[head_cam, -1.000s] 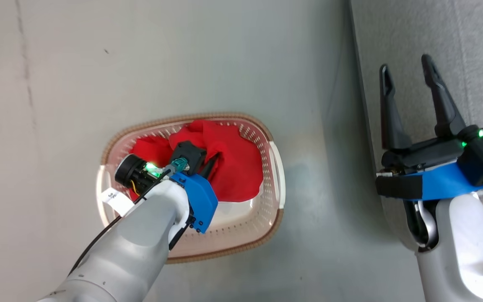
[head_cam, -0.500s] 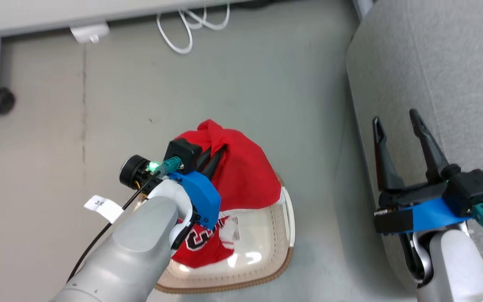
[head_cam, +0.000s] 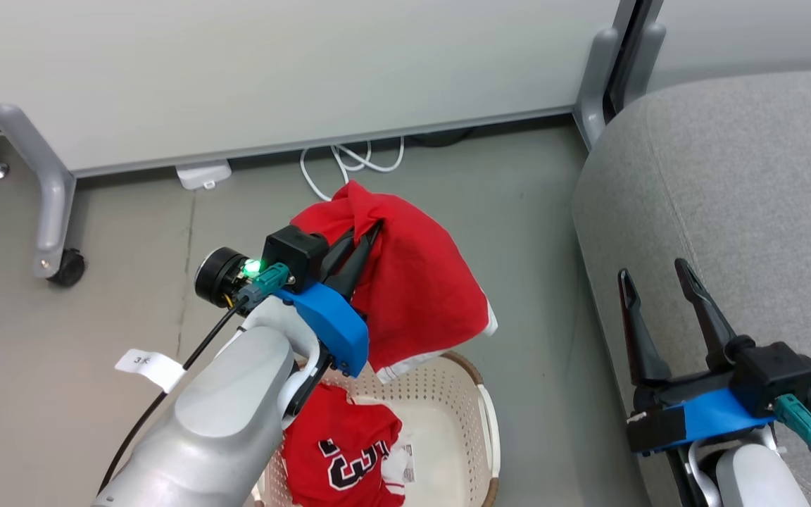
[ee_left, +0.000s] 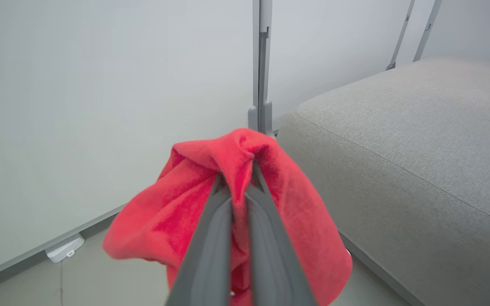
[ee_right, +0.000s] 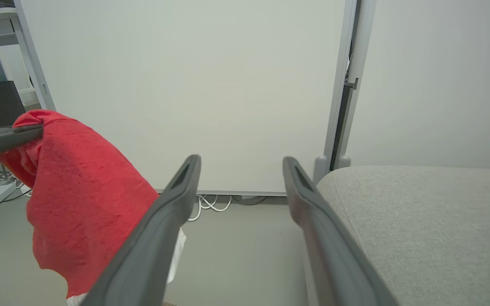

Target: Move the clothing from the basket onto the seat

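- Left claw (head_cam: 372,232) clamps the plain red fabric garment (head_cam: 419,289) above the cream perforated basket (head_cam: 448,380).
- It should carry the cloth high onto the grey woven seat (head_cam: 729,176); right claw (head_cam: 652,271) gapes empty.

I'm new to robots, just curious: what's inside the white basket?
A red jersey with black numerals lies inside the basket, beside a paper label on its base. The robot's left arm covers the basket's left part, hiding anything there.

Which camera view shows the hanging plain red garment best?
The head view: the plain red garment shows almost whole there, hanging from the shut left gripper, white hem included. The left wrist view shows the pinched fold close up; the right wrist view shows it side-on, partly behind that arm's own finger.
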Available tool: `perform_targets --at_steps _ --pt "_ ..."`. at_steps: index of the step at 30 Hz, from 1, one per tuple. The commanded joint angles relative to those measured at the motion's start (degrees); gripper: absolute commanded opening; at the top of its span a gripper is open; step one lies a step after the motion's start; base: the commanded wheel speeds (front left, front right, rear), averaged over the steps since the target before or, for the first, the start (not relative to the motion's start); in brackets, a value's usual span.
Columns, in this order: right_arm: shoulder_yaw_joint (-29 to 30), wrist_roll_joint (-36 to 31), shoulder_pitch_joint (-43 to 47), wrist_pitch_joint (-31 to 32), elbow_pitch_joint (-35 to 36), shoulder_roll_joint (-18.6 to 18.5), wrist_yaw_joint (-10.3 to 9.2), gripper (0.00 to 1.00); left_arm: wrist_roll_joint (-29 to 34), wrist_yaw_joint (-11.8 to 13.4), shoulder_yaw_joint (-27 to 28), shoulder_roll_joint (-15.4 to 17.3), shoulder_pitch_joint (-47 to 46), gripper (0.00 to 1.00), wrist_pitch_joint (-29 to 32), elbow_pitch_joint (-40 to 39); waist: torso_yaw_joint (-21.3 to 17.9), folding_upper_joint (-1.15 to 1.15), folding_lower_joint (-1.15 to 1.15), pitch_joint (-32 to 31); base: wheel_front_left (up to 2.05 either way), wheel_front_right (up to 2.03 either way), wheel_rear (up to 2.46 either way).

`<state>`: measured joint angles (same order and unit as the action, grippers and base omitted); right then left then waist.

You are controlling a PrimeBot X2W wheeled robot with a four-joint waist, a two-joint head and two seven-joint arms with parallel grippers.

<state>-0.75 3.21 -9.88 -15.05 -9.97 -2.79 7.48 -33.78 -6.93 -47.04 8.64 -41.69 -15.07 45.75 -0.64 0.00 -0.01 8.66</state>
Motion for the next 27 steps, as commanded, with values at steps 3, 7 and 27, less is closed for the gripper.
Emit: perform_targets --at_steps 3,7,27 --pt "0.3 0.6 2.0 -0.2 -0.2 -0.2 0.03 1.0 2.0 0.0 1.3 0.4 0.8 0.0 -0.2 -2.3 0.7 0.0 0.01 -2.8 0.0 0.0 0.0" --pt "0.3 0.8 3.6 -0.2 -0.5 -0.2 0.03 1.0 3.6 -0.1 2.0 0.4 2.0 0.0 -0.1 -4.6 1.2 0.0 0.01 -4.6 0.0 0.0 0.0" --pt "-0.4 1.4 6.1 -0.2 -0.4 -0.2 0.03 1.0 2.0 0.4 1.6 1.5 4.0 0.0 0.7 -11.5 2.2 0.0 0.01 -8.2 0.0 0.0 0.0"
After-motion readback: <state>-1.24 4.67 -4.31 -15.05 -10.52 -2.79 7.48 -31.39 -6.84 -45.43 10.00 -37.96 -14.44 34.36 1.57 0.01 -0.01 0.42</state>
